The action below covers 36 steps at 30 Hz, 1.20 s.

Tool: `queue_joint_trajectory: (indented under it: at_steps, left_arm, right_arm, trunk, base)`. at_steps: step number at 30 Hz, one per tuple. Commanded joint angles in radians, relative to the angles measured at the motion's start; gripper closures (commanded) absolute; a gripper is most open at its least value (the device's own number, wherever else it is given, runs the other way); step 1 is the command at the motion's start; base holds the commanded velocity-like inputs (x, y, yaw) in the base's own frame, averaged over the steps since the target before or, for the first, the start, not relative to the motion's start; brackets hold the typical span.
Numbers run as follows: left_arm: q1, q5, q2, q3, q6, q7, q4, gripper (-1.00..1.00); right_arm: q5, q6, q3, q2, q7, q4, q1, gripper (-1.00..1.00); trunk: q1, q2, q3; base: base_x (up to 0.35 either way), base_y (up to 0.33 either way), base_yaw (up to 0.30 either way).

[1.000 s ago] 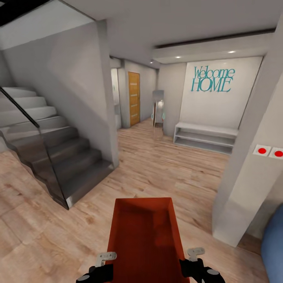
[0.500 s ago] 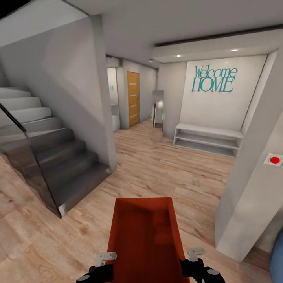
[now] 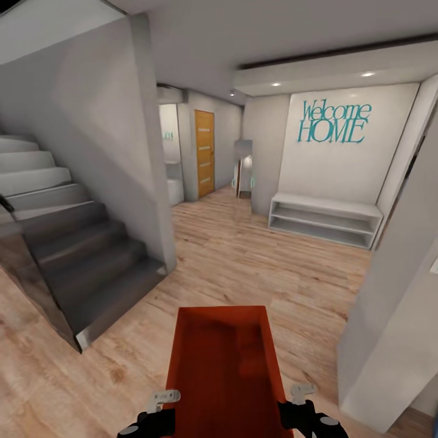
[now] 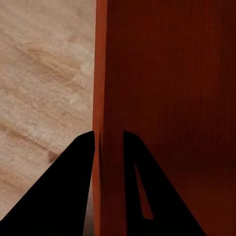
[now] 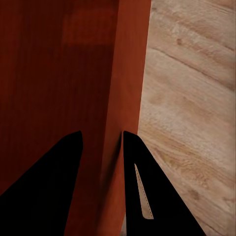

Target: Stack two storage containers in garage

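the robot has rolled forward; the stairs (image 3: 73, 243) slid left. the orange bin (image 3: 226, 371) sits between both arms, long side pointing ahead. the left gripper (image 4: 109, 140) and right gripper (image 5: 102, 138) each pinch a side wall.

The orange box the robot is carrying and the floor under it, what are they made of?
The orange box looks like plastic: one plain orange-red colour, thin smooth walls and a dull sheen, though a render can't prove it. The left claw and right claw each pinch one thin wall. The floor looks like light wood planks: you can see grain streaks, knots and board seams, with a soft matte finish.
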Motion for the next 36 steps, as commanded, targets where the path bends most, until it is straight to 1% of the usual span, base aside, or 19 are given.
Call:
queue_joint_trajectory:
  at_steps: [1, 36]
  left_arm:
    - [-0.001, -0.011, -0.001, 0.011, -0.03, 0.011, -0.004, 1.0]
    - [-0.001, -0.011, -0.001, 0.011, -0.03, 0.011, -0.004, 1.0]
  right_arm:
    - [0.006, 0.006, -0.003, 0.007, 0.04, 0.0, 0.001, 1.0]
    - [0.007, 0.003, -0.003, 0.007, 0.028, 0.001, 0.001, 1.0]
  trunk:
    - [0.001, -0.002, -0.002]
    - [0.001, -0.002, -0.002]
  base:
    - [0.33, -0.091, 0.0]
    - [0.33, -0.091, 0.0]
